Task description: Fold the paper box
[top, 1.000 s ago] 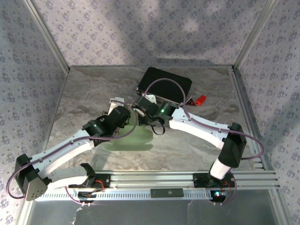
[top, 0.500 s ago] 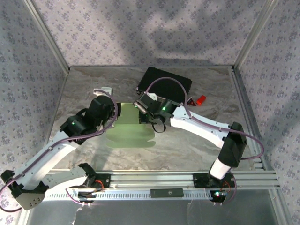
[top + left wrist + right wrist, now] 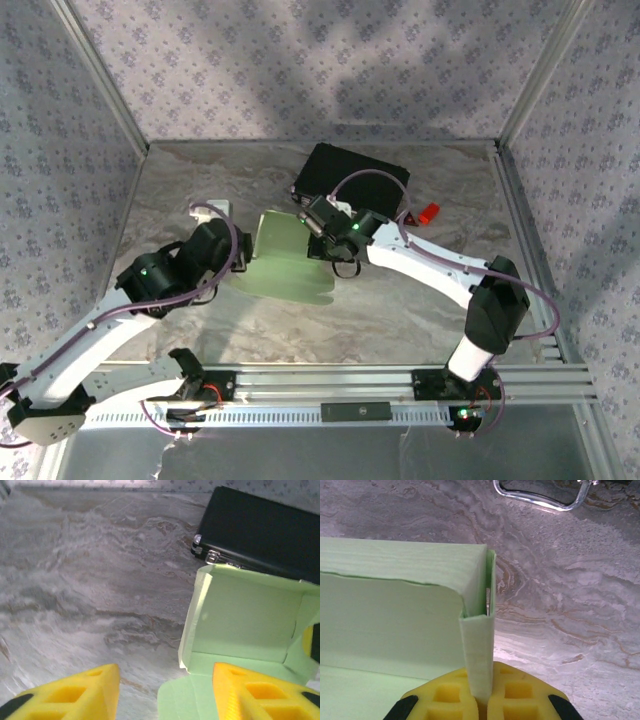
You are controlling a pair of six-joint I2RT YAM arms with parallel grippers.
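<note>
Marbled table (image 3: 180,200) carries the half-raised paper box (image 3: 285,265) at centre, right gripper (image 3: 480,702) pinching one side flap, left gripper (image 3: 165,690) part-open, holding nothing; judged light, easily creased, best gripped at flap edges.

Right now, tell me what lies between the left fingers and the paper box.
Nothing. In the left wrist view, one of the left fingers overlaps the paper box's flat flap; bare table shows between the open fingers.

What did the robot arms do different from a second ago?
The left gripper opened and pulled back leftward, off the paper box. The right gripper still pinches the box's corner flap; the black case stayed put.
</note>
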